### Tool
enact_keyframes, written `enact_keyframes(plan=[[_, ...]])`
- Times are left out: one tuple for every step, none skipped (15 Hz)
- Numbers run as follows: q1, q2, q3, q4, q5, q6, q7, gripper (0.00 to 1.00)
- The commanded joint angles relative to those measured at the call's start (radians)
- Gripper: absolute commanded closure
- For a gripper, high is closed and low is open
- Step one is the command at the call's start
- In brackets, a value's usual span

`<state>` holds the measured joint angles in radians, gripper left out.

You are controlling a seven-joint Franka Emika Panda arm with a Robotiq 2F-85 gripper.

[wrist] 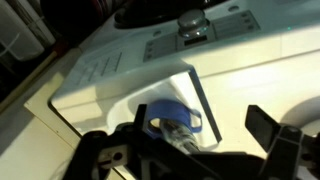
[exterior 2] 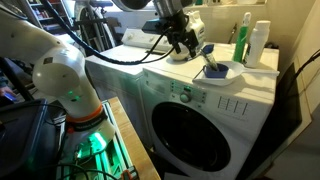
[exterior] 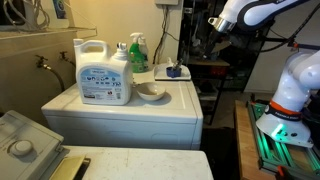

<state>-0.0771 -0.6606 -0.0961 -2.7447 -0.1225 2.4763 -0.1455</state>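
Blue item (wrist: 178,118) sits in a white tray (wrist: 165,88) near the washer corner; fingers (wrist: 268,128) spread wide above it, holding nothing.

Object (wrist: 180,121) in tray (wrist: 165,90) (atop washer (exterior 2: 200,120)).

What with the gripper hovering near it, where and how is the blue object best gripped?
Probably take the blue object by its raised upper end, from above: it leans up out of the dish, whose rim blocks a side approach. The gripper is open.
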Motion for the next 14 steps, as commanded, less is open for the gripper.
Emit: enact_keyframes(plan=[[0.035,0.101,0.140,0.091,-0.011,0.022,0.130,0.00],[0.014,0.133,0.204,0.122,-0.022,0.033,0.236,0.00],[-0.018,0.169,0.254,0.153,-0.047,0.055,0.328,0.00],[-0.055,0.230,0.295,0.203,-0.052,0.057,0.414,0.00],[-0.078,0.267,0.323,0.234,-0.087,0.068,0.499,0.00],[-0.105,0.305,0.350,0.260,-0.114,0.058,0.574,0.00],[-0.126,0.334,0.368,0.286,-0.142,0.045,0.648,0.00],[-0.142,0.362,0.376,0.304,-0.169,0.038,0.715,0.00],[-0.142,0.391,0.373,0.331,-0.173,0.024,0.771,0.00],[-0.140,0.421,0.363,0.367,-0.174,0.012,0.807,0.00],[-0.114,0.453,0.335,0.404,-0.151,0.011,0.786,0.00],[-0.099,0.476,0.314,0.461,-0.148,-0.013,0.753,0.00],[-0.090,0.495,0.302,0.501,-0.153,-0.037,0.743,0.00],[-0.087,0.524,0.290,0.575,-0.177,-0.094,0.715,0.00]])
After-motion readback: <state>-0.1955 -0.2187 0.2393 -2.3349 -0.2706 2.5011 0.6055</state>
